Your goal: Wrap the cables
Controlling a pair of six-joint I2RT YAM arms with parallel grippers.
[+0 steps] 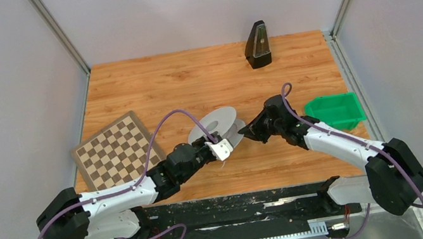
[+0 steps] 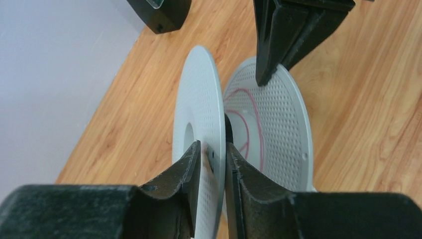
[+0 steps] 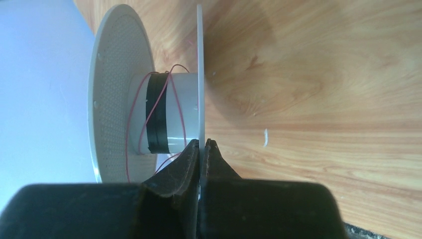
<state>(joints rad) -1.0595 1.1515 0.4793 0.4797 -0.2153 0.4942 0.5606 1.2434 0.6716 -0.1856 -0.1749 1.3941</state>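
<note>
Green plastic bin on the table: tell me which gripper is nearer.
Right. The right gripper sits just left of the green plastic bin; the left gripper is farther left, at the white plastic spool.

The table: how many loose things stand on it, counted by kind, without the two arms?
Chessboard: 1
White cable spool: 1
Thin red cable, wound on the spool: 1
Green bin: 1
Black wedge-shaped device: 1
Total: 5
</note>
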